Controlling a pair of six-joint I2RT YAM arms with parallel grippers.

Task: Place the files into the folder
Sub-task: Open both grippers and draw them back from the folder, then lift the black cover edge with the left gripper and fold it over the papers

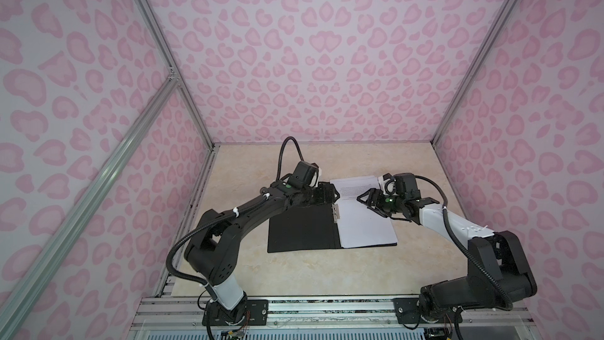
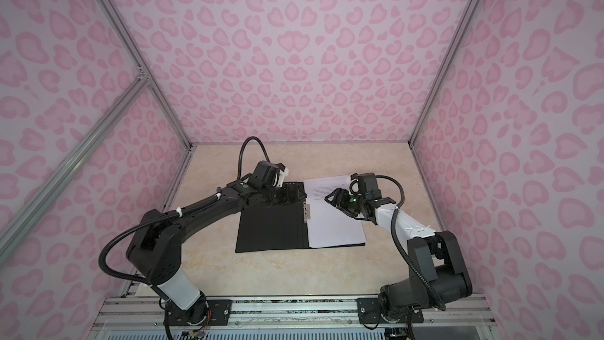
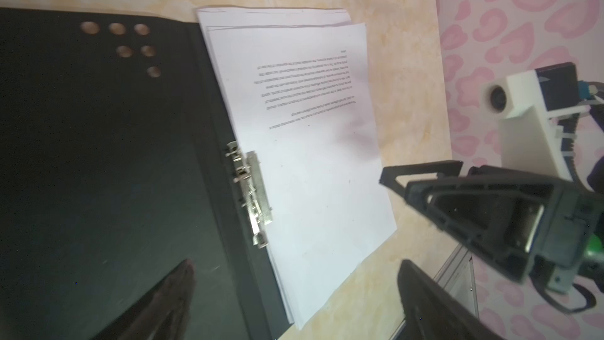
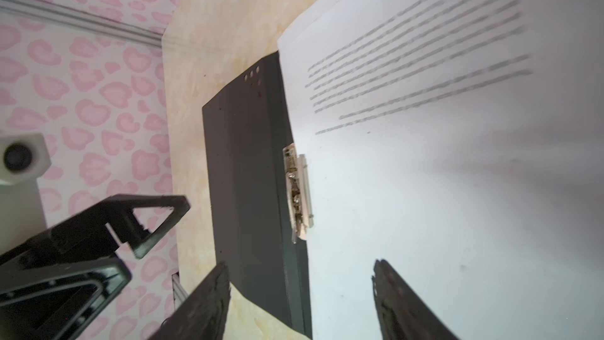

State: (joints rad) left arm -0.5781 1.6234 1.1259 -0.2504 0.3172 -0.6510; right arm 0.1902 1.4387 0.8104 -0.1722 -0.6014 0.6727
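The folder [image 1: 300,230] [image 2: 271,227] lies open and flat on the table, black inside up, with a metal spine clip [image 1: 335,212] [image 3: 251,197] [image 4: 299,191]. The files [image 1: 366,227] [image 2: 336,224], a stack of white printed sheets, rest on its right half and stick out past its far edge. My left gripper [image 1: 331,194] [image 3: 295,268] hovers open over the folder's far end by the spine, holding nothing. Facing it, my right gripper [image 1: 364,204] [image 4: 300,266] hangs open over the files [image 4: 425,191], also holding nothing. Both grippers' tips are close together above the sheets [image 3: 310,174].
The beige table [image 1: 294,273] is boxed in by pink patterned walls [image 1: 327,60] on three sides. An aluminium rail [image 1: 327,309] with both arm bases runs along the front edge. Several punched holes [image 3: 130,44] mark the folder's far edge near the spine.
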